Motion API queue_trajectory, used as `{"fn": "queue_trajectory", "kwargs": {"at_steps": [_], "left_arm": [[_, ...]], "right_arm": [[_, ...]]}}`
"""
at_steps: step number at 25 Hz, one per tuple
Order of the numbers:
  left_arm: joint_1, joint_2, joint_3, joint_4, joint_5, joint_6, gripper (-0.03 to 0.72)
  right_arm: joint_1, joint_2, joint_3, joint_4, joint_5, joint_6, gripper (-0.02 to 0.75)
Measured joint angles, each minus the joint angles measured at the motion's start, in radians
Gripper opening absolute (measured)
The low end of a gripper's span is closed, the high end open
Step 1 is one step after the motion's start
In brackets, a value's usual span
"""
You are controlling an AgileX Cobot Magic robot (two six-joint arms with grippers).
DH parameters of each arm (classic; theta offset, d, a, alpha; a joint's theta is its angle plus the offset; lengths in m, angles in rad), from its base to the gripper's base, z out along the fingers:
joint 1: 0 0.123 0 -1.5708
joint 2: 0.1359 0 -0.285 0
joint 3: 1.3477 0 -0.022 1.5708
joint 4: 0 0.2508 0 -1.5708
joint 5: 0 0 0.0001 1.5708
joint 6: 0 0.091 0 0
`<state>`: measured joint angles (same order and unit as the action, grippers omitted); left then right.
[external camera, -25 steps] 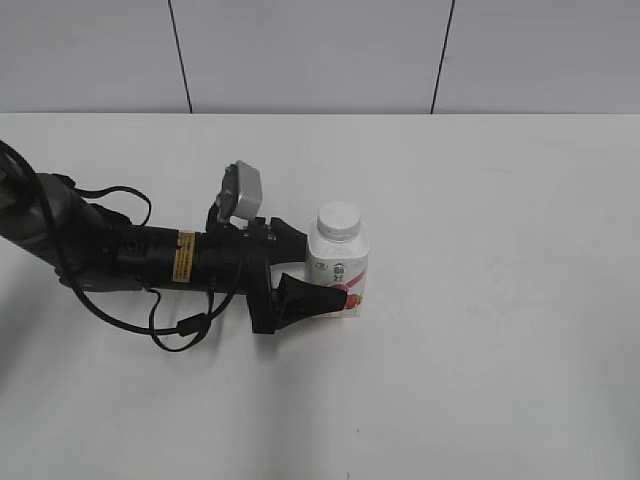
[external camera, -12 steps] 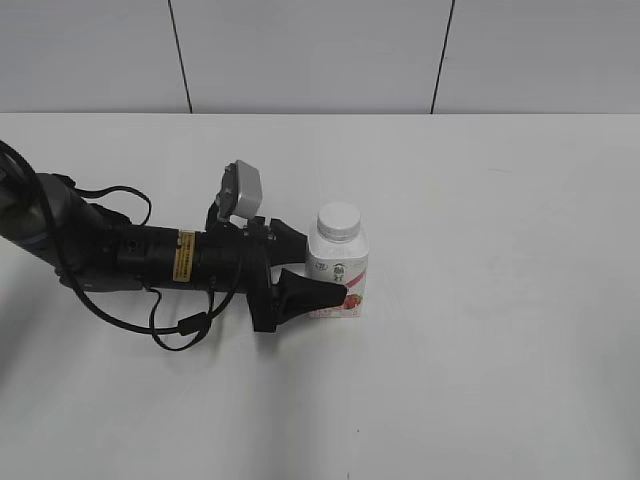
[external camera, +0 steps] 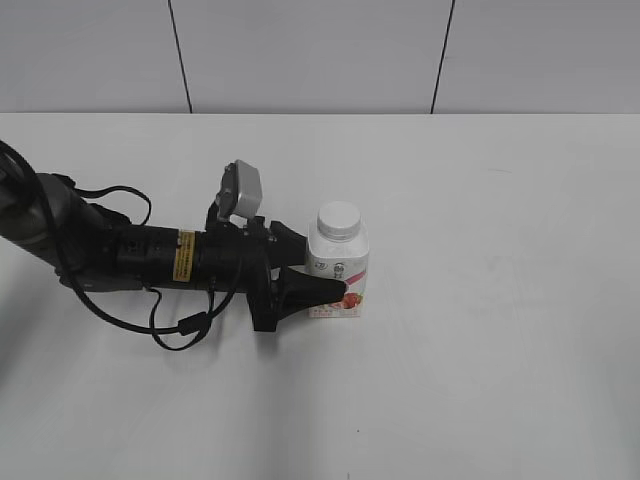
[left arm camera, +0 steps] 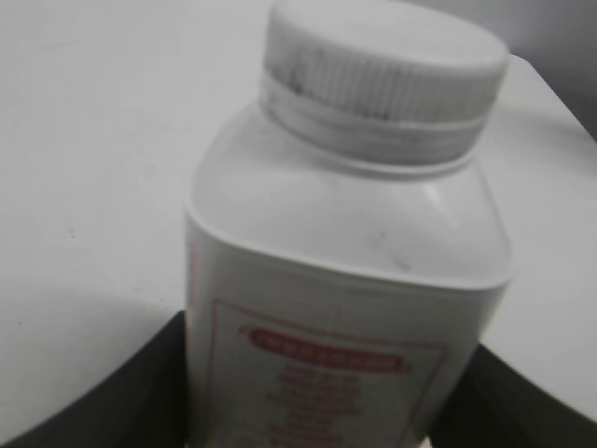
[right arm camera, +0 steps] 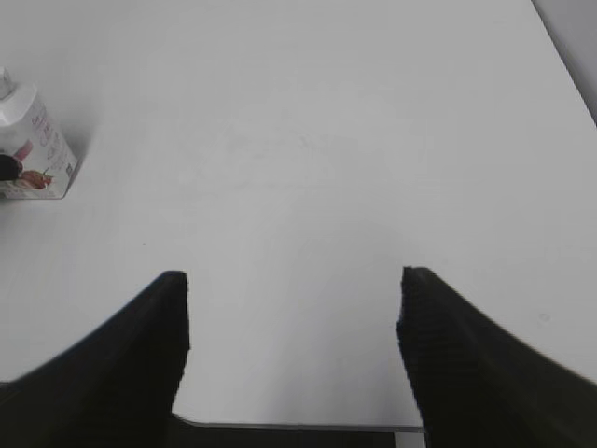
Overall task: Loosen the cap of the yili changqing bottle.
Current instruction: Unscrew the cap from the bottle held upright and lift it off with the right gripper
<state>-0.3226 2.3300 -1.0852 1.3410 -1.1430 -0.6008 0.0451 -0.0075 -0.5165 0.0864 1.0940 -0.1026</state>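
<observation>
**Bottle clasped low on its body by the left gripper, cap untouched**

The yili changqing bottle is seen upright on the white table, near the middle of the exterior view. Its squarish white body carries a pink-red label, and the cap is seated on the neck, with its ribbed side shown close up in the left wrist view.

The left arm is laid low along the table from the left edge, with black cables looped beside it and a grey camera block mounted above the wrist. The left gripper is closed around the lower body of the bottle: one finger is pressed across the front of the label, while the other is set against the far left side of the bottle. In the left wrist view the bottle is framed between two dark fingers at the bottom corners, with the left one touching its side. The cap is left free above the grip, and nothing is in contact with it.

The right gripper is shown only in the right wrist view, held above bare table with its two dark fingers spread wide apart and nothing between them. The bottle is seen well apart from it, at the far left edge of that view.
</observation>
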Motion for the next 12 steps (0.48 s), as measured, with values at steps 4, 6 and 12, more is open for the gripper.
{"fn": "queue_trajectory", "kwargs": {"at_steps": [4, 6, 12], "left_arm": [[0.0, 0.0, 0.0, 0.0, 0.0, 0.0, 0.428], [0.0, 0.0, 0.0, 0.0, 0.0, 0.0, 0.428], [0.0, 0.0, 0.0, -0.001, -0.001, 0.0, 0.426]], "right_arm": [[0.0, 0.078, -0.007, 0.005, 0.003, 0.034, 0.552], [0.0, 0.165, -0.017, 0.012, 0.02, 0.039, 0.552], [0.0, 0.415, -0.073, 0.071, 0.052, 0.042, 0.552]]}}
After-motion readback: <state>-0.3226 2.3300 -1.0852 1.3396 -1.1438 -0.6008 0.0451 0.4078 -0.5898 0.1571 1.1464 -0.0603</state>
